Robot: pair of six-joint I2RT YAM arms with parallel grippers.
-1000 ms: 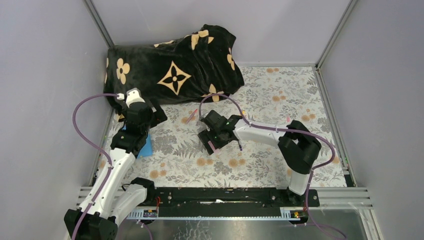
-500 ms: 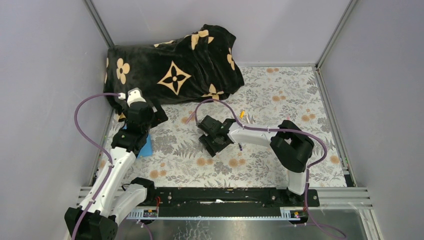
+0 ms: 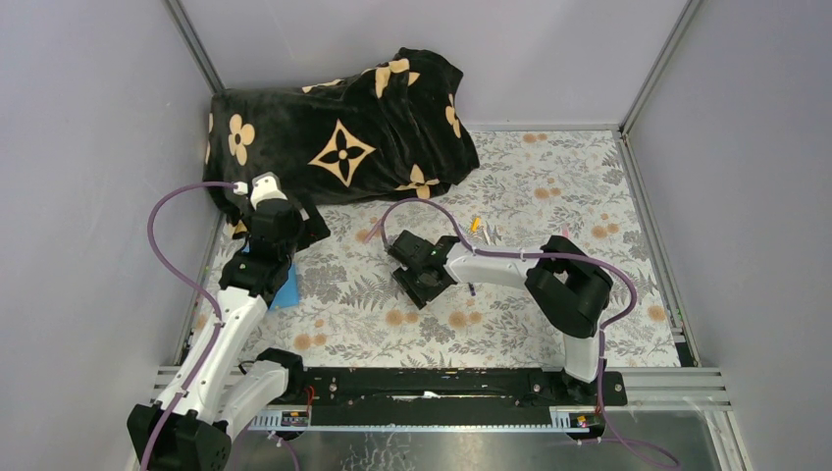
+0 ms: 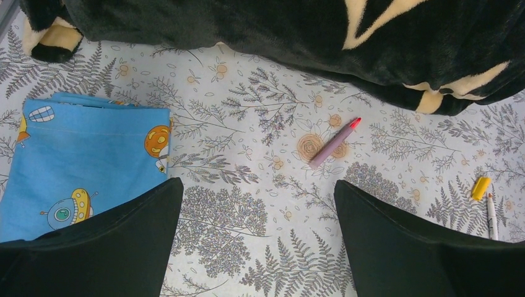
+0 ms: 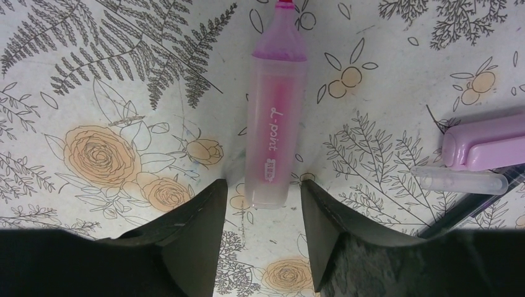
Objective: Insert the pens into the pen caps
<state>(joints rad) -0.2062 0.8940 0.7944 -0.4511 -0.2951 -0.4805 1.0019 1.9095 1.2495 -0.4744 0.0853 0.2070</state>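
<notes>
Straddling butt end of pink pen with right gripper, parted slightly wider than barrel, holding nothing. Lower, centre on barrel, close gently; probably best gripped further up from the end, to limit pivoting. Lilac cap near pen, rightward in wrist view, not touching. Left gripper spread wide, empty, well away from pen.

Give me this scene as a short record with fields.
left gripper: open, empty
right gripper: open, straddling end of pink translucent plastic highlighter pen
beside pen: lilac plastic pen cap
near left gripper: lilac stick pen with red tip, yellow plastic cap, thin white pen
clutter: blue cartoon-print cloth, black flowered plush blanket
</notes>
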